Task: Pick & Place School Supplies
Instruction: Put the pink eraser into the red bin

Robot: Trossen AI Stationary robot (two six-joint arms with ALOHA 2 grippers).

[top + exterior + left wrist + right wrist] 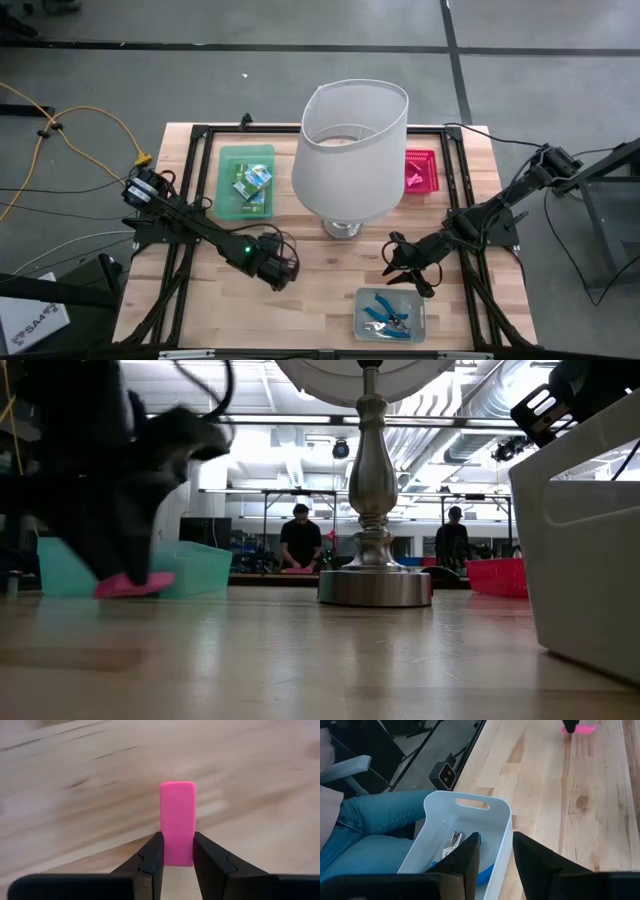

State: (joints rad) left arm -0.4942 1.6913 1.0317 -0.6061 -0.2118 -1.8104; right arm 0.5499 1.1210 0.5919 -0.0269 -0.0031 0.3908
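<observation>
A small pink eraser sits between the fingers of my left gripper, which is shut on it over the bare wood in front of the lamp, toward the table's left. In the low view the eraser shows flat under the dark gripper, close to the tabletop. My right gripper is open and holds nothing; it hovers just beyond the clear tray, where blue-handled pliers lie. Green-yellow boxes rest in the green tray. My left gripper pinches the eraser between its two fingers, one on each long side near its end. The rest of the block sticks out past the fingertips. The eraser lies level; whether it touches the table I cannot tell.
The big white lamp stands mid-table on a metal base. The red tray is at the far right. In the right wrist view the clear tray sits at the near edge, beside a person's legs in jeans. People stand in the room behind.
</observation>
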